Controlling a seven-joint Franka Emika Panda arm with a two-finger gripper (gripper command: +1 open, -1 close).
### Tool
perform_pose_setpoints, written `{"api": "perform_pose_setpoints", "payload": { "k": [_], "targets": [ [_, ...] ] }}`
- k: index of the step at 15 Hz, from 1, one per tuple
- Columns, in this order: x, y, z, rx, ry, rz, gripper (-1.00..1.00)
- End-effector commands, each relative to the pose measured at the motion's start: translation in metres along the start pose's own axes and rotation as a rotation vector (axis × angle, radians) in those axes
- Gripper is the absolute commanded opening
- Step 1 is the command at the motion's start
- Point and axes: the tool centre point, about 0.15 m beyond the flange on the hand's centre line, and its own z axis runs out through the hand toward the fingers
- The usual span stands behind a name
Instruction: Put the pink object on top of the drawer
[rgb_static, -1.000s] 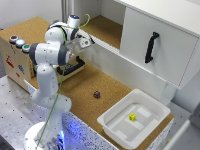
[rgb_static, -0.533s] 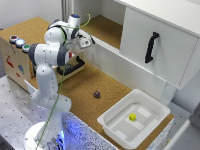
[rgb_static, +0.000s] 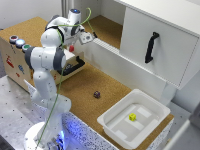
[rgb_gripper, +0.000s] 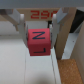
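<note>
The pink object (rgb_gripper: 38, 43), a cube with dark letters on its face, sits clamped between the two fingers (rgb_gripper: 19, 26) of the tool (rgb_gripper: 39, 22), which press on its opposite sides in the wrist view. Behind the cube that view shows pale wooden surfaces, a strip of cork, and red digits near the picture's edge. In the exterior view the tool (rgb_static: 71, 46) hangs at the end of the white arm (rgb_static: 47, 57), held above the open drawer (rgb_static: 70, 64), and a small patch of pink shows at its tip. The drawer, with its long black bar handle (rgb_static: 74, 67), stands pulled out from the wooden box (rgb_static: 12, 62), whose top carries round coloured buttons (rgb_static: 18, 42). The cube is off any surface, held in the air over the drawer and box area. Farther along the cork-topped bench (rgb_static: 80, 87) lies a small dark object (rgb_static: 96, 94), well apart from the arm. A white tray (rgb_static: 112, 127) rests near the bench's edge, holding a small yellow item (rgb_static: 132, 117). At the exterior view's right stands a white cabinet (rgb_static: 160, 65) with a black handle (rgb_static: 151, 46).
</note>
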Motion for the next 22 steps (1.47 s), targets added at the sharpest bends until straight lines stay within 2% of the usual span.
{"api": "perform_pose_setpoints", "payload": {
  "k": [1,4,9,14,17,22],
  "targets": [
    [0.026,0.002,-0.037,-0.005,-0.014,-0.094,-1.0],
    [0.058,-0.005,-0.032,0.012,-0.023,-0.148,-1.0],
    [0.122,-0.01,-0.025,0.035,0.025,-0.224,-1.0],
    [0.176,-0.007,-0.022,0.042,0.044,-0.275,-1.0],
    [0.195,-0.003,-0.009,0.071,0.043,-0.231,-1.0],
    [0.195,-0.003,-0.009,0.071,0.043,-0.231,-1.0]
  ]
}}
